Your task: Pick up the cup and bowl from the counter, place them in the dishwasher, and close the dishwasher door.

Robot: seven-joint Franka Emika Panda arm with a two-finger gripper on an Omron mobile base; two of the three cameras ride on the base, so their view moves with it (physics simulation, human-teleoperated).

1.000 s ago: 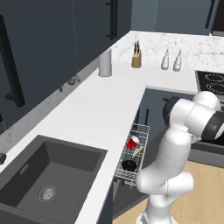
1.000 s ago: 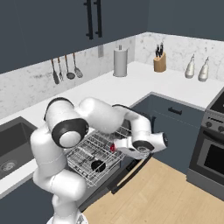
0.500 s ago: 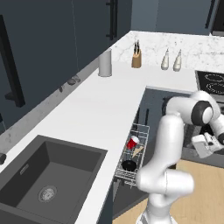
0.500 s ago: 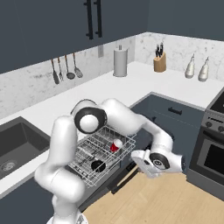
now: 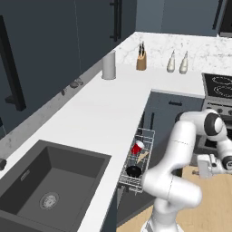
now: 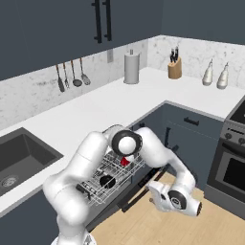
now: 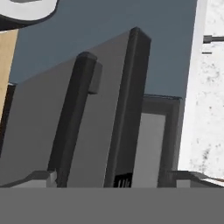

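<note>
I've swung the gripper (image 6: 152,190) down off the rack to the open dishwasher door (image 6: 143,187), fingers wide, holding nothing; cup (image 6: 125,161) and bowl (image 6: 107,181) sit in the dishwasher (image 6: 103,184), so closing's next.

We see the cup (image 5: 137,147) and bowl (image 5: 133,171) in the dishwasher (image 5: 136,158) rack, pulled out below the counter (image 5: 90,118) front edge. Cup sits behind bowl. Sink (image 5: 41,190) is at the counter's left end.

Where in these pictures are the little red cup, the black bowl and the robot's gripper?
cup (image 5: 137,147): left base view, on its red side, in the wire rack.
bowl (image 5: 133,171): left base view, on its dark inside.
gripper (image 6: 155,191): right base view, between its open fingers, low beside the dishwasher door.
</note>
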